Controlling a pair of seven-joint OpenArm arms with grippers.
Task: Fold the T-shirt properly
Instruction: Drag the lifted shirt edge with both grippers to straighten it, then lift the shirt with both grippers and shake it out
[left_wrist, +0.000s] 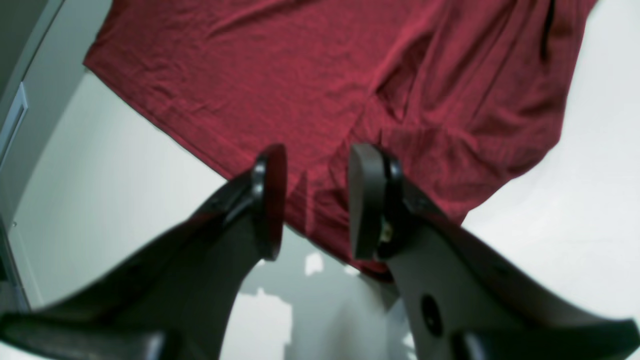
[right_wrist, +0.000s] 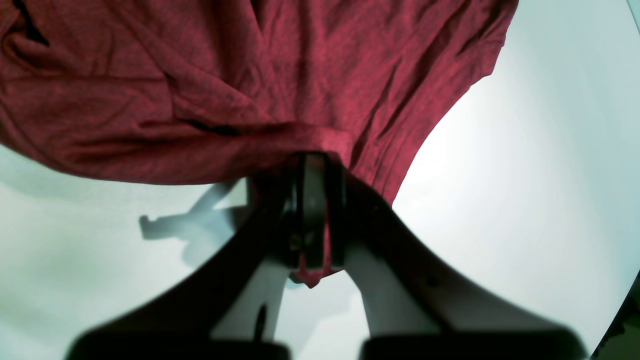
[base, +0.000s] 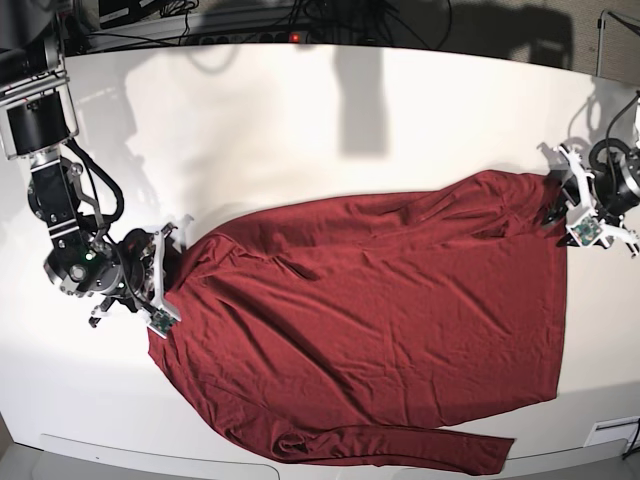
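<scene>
1. Left wrist view: the left gripper (left_wrist: 317, 200) has its jaws apart, nothing between them, poised just above a folded corner of the T-shirt (left_wrist: 320, 90), which lies wrinkled on the white table (left_wrist: 575, 210).
2. Right wrist view: the right gripper (right_wrist: 315, 210) is clamped tight on the edge of the T-shirt (right_wrist: 280, 75), a scrap of red cloth poking out below the pads.
3. Base view: the T-shirt (base: 380, 320) sprawls across the table (base: 300, 130), one sleeve trailing along the near edge. The right gripper (base: 158, 280) pinches its left end; the left gripper (base: 565, 205) sits at the far right corner, jaws spread.
</scene>
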